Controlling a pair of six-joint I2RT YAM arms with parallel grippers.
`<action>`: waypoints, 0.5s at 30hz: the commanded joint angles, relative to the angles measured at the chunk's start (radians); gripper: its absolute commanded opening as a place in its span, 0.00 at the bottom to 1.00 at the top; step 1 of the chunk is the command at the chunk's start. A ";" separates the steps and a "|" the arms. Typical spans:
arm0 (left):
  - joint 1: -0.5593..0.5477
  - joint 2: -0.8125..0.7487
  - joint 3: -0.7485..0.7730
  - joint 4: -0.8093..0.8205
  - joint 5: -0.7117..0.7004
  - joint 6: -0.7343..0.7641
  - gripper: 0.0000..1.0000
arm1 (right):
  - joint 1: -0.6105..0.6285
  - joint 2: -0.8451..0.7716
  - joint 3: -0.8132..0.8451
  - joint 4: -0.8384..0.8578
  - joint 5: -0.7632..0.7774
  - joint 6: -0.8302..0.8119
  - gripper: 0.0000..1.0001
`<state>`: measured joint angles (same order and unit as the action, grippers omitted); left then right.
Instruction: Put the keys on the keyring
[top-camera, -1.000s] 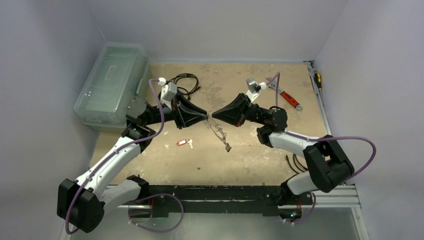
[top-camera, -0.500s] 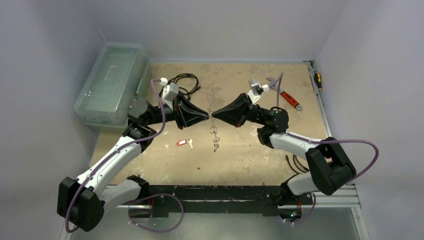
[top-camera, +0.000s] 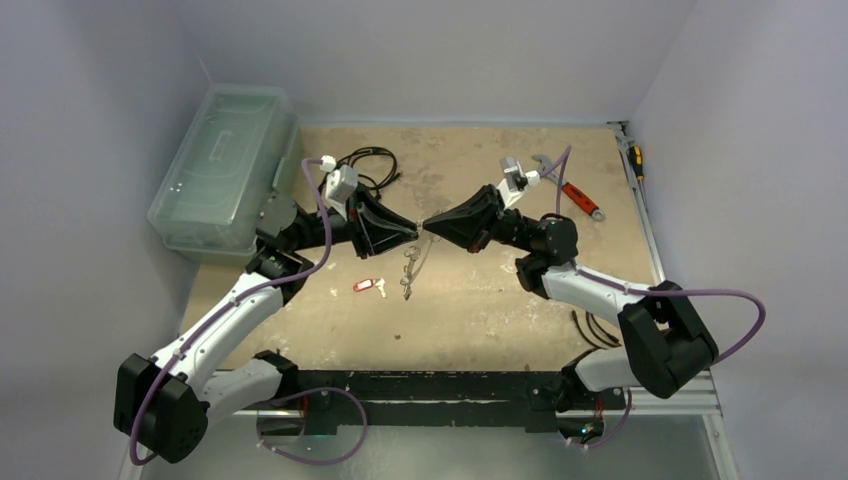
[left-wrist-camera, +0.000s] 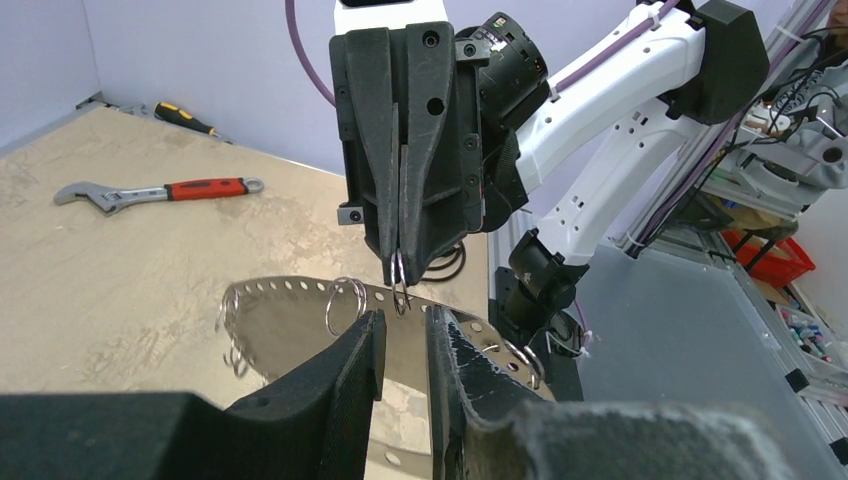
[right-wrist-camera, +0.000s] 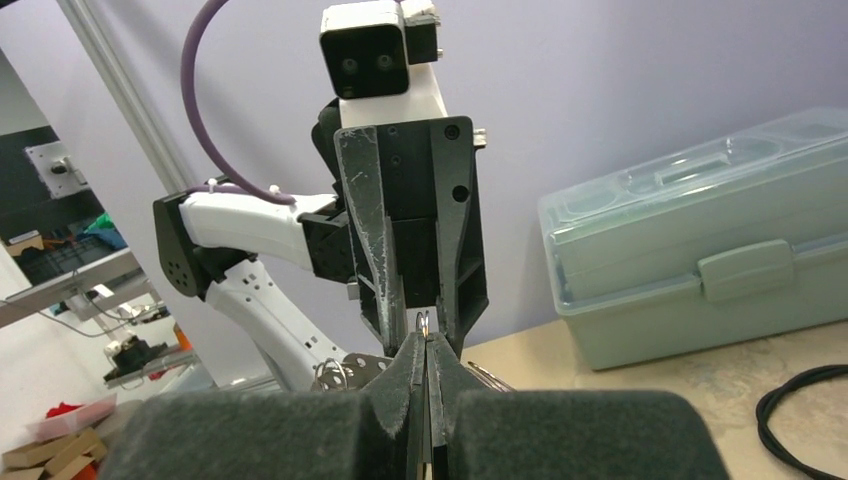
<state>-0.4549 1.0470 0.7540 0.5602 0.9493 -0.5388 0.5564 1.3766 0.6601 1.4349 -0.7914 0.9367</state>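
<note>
The keyring (top-camera: 410, 264), a thin grey metal loop with small rings on it, hangs above mid-table between my two grippers. My right gripper (top-camera: 429, 226) is shut on one small ring of it (left-wrist-camera: 399, 290), seen pinched at its tips in the right wrist view (right-wrist-camera: 424, 322). My left gripper (top-camera: 413, 230) faces it tip to tip and is open, its fingers (left-wrist-camera: 350, 370) either side of that ring without closing. The loop's perforated band (left-wrist-camera: 290, 288) curves behind the left fingers. A key with a red tag (top-camera: 367, 286) lies on the table left of the hanging loop.
A clear plastic toolbox (top-camera: 225, 170) stands at the far left. A coiled black cable (top-camera: 368, 165) lies behind the left gripper. A red-handled wrench (top-camera: 575, 195) and a screwdriver (top-camera: 635, 155) lie at the far right. Black cables (top-camera: 590, 325) lie near the right arm's base.
The keyring's hanging end has swung from right of the grippers to left of them. The left fingers have narrowed. The right arm has shifted slightly; both grippers stay tip to tip.
</note>
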 joint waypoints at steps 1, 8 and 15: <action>-0.007 -0.023 -0.012 0.049 -0.007 0.001 0.24 | 0.008 -0.027 0.029 0.000 0.042 -0.039 0.00; -0.007 -0.022 -0.016 0.059 -0.014 -0.001 0.24 | 0.012 -0.024 0.033 -0.015 0.035 -0.050 0.00; -0.007 -0.029 -0.026 0.076 -0.043 -0.001 0.20 | 0.022 -0.022 0.035 -0.019 0.027 -0.053 0.00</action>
<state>-0.4553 1.0409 0.7380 0.5808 0.9310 -0.5392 0.5682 1.3739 0.6601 1.3937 -0.7769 0.9031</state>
